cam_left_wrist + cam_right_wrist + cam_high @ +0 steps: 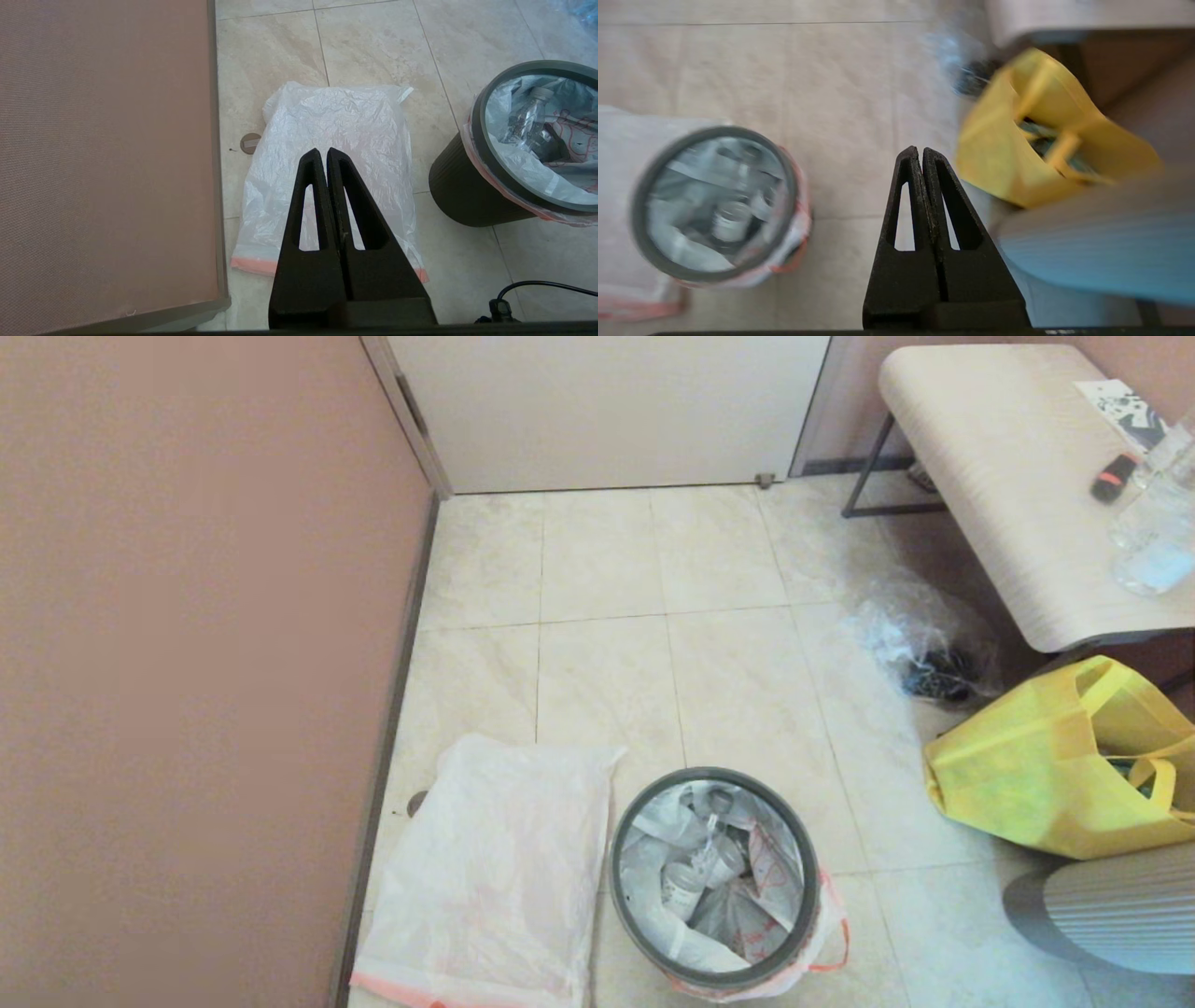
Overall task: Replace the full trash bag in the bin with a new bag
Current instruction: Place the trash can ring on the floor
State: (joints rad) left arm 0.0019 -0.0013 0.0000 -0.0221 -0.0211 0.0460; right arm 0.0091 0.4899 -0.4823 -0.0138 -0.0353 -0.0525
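The black bin [717, 971] stands on the floor tiles with its grey ring [618, 887] on top. Inside it sits the full trash bag [709, 896], white with orange-red print, holding bottles; one loop handle hangs over the bin's side. The new bag [495, 868] lies flat on the floor to the bin's left, its pink band nearest me. My left gripper [323, 151] hangs shut above the new bag [336, 126], with the bin [467, 196] off to its side. My right gripper [920, 150] is shut over bare floor between the bin [714, 205] and a yellow tote [1017, 168]. Neither gripper shows in the head view.
A pink wall [187, 663] runs along the left, close to the new bag. A yellow tote [1036, 765], a grey ribbed object [1111, 905], a clear bag with dark contents [924, 644] and a table [1008, 485] crowd the right. A white door [607, 411] is at the back.
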